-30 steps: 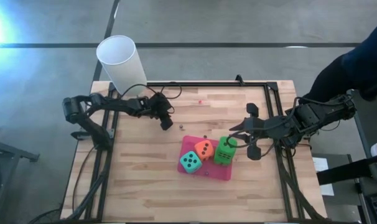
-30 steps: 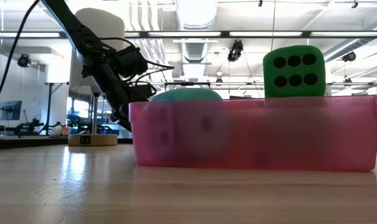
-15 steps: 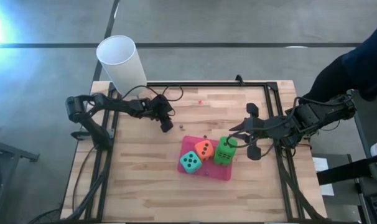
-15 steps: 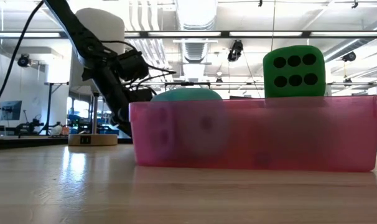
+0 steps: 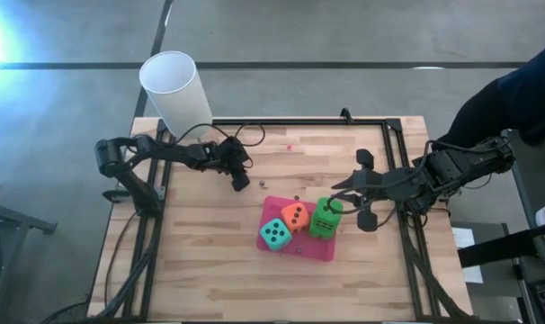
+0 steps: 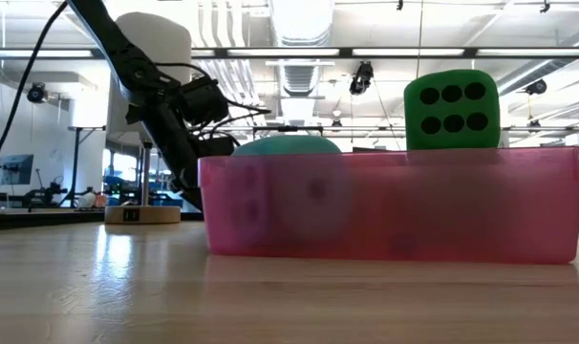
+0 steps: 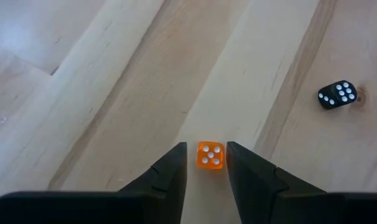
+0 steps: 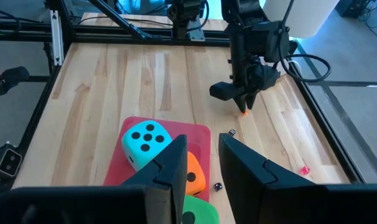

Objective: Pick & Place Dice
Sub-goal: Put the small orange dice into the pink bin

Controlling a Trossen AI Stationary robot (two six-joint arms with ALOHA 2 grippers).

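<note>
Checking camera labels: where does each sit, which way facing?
High: overhead, straight down on the table; both arms show.
Low: table height, level at the pink tray; left arm behind.
Left wrist: down past its jaws at a small orange die.
Right wrist: past its jaws, across the tray toward the left arm.
Both wrists share that die.

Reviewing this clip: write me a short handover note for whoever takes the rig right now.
Left gripper: open, tips down at the table, straddling the small orange die; not clamped.
Right gripper: open, empty, hovering over the green die.
Done: teal die, large orange die and green die sit in the pink tray.
Left: probably the small orange die and the small black die, both on the table.
</note>
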